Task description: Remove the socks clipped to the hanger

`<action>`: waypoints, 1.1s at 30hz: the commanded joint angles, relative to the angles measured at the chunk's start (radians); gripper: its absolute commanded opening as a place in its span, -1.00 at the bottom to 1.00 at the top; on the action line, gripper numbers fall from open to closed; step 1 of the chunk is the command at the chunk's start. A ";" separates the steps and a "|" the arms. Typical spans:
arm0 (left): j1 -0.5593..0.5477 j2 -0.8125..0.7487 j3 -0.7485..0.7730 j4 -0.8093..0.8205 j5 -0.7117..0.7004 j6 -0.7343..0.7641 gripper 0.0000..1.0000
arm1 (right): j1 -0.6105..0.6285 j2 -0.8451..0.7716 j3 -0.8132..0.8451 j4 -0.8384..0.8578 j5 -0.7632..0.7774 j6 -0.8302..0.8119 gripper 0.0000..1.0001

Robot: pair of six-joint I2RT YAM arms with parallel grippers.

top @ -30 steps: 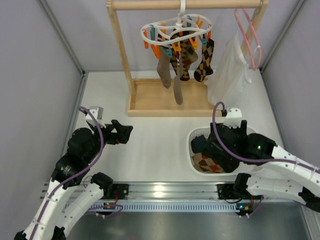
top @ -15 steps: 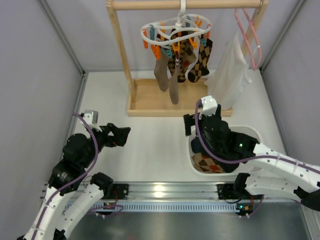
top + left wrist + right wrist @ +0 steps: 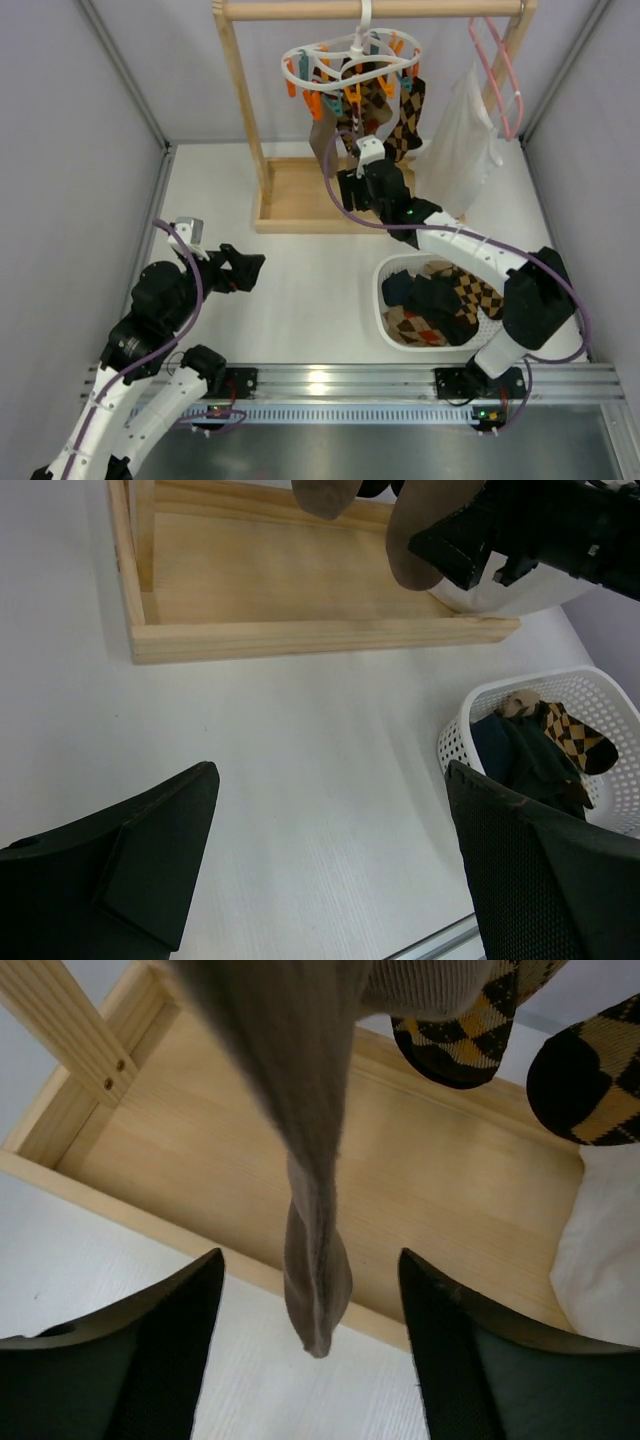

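The task is judged to be partly done; several socks (image 3: 440,305), dark ones and argyle ones, are seen lying in the white basket (image 3: 385,275) on the table, near the right arm's base; others are still clipped to the hanger (image 3: 300,62), which hangs by its hook from the rail of the wooden rack (image 3: 300,195); in the right wrist view a long plain brown sock (image 3: 310,1210), a second brownish toe and two argyle toes (image 3: 455,1055) can be made out, so at least four are left to be taken off; the right gripper (image 3: 310,1260) is held up under the hanger with its jaws apart, one finger on each side of the brown sock's lower end, and nothing is gripped yet; the left gripper (image 3: 330,770) is held wide open over bare table, well apart from the rack, with nothing in it
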 commanded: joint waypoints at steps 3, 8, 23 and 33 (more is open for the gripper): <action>-0.002 0.017 -0.005 0.016 0.010 -0.004 0.96 | -0.044 0.066 0.033 0.204 -0.089 -0.006 -0.41; -0.002 0.071 0.033 0.015 -0.044 -0.038 0.96 | -0.004 0.050 -0.054 0.336 -0.076 0.034 -0.98; -0.026 0.682 0.884 0.016 0.253 -0.150 0.96 | 0.224 0.050 -0.099 0.357 0.176 0.028 -1.00; -0.205 1.046 1.367 0.021 0.213 -0.037 0.97 | 0.267 0.119 0.007 0.276 0.173 0.047 -1.00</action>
